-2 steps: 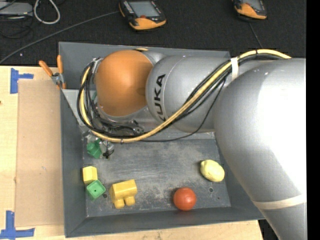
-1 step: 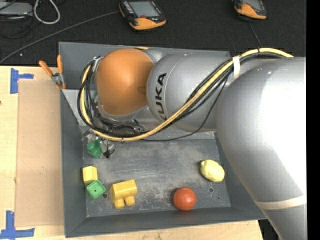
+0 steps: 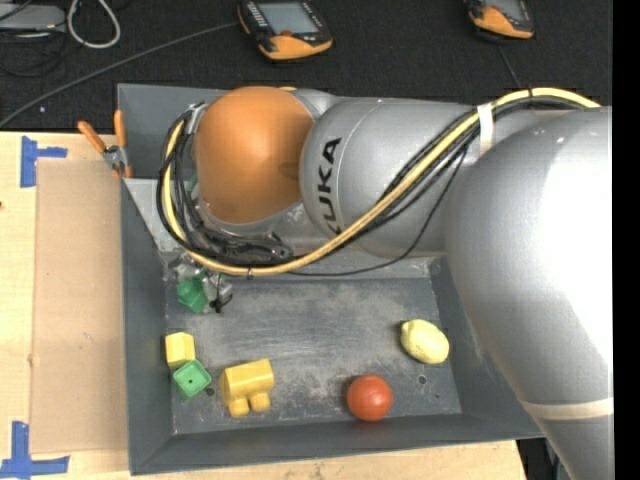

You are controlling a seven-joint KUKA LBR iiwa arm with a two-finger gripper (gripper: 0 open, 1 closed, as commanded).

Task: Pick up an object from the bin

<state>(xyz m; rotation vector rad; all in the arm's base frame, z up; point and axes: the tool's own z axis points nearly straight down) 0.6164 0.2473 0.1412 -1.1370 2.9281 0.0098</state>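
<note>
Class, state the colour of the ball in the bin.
The ball is red, camera view.

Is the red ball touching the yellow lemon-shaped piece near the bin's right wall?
Apart. The camera view shows bare bin floor between the red ball and the yellow lemon-shaped piece.

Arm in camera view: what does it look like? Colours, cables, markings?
The arm has rounded silver-grey links, one bearing black KUKA lettering. An orange dome cover caps the wrist. Yellow and black cables run along it, bound by a white strap, looping above the small dark gripper.
</note>
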